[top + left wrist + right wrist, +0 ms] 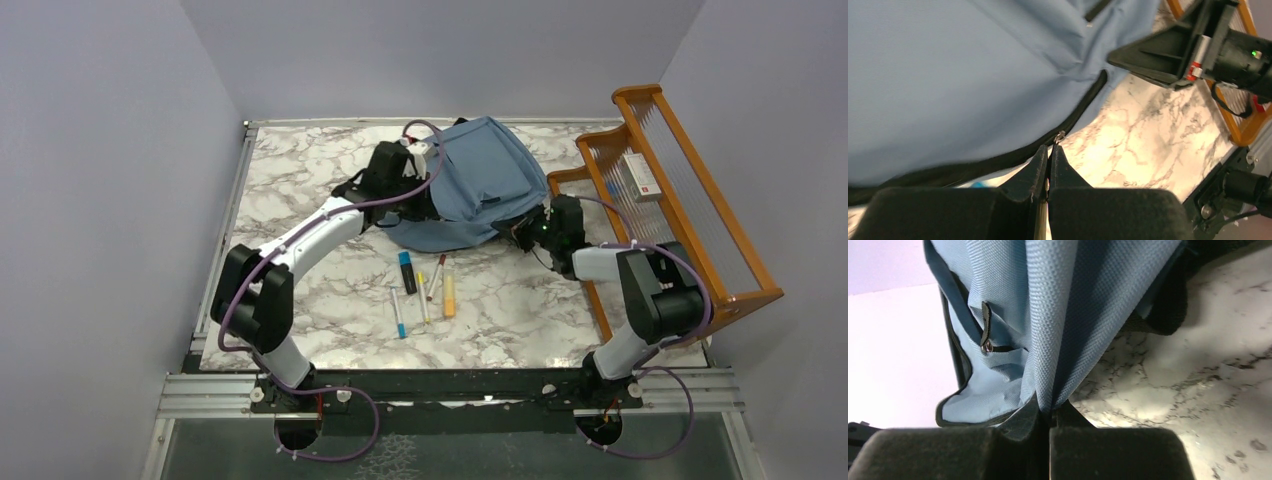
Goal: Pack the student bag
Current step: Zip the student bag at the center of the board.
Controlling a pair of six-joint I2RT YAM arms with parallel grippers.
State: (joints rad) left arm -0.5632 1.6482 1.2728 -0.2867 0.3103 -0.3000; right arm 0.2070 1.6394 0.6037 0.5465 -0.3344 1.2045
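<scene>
The left fingers [1049, 156] are pressed tightly together at bottom centre of the left wrist view. The small metal zipper pull [1060, 135] of the student bag [948, 75] sits right at their tips, apparently pinched there. From it the black zipper track [1083, 107] runs up and to the right along the bag's edge. The right fingers [1048, 409] are likewise closed, nipping a fold of the bag's blue fabric at bottom centre of the right wrist view. Seen from above, the student bag lies at upper centre of the marble worktop [530, 300], with the left arm at its left edge and the right arm at its lower right corner. A cluster of pens and markers [425, 285] lies mid-frame below the bag, apart from it. An orange wooden rack [690, 200] stands at the right. The step appears to be unzipping. To do it well, the left fingers should draw the pull along the line of the track, not away from it. The right fingers should hold the cloth taut the opposite way, so the soft bag neither bunches nor slides and the pull does not slip free.
</scene>
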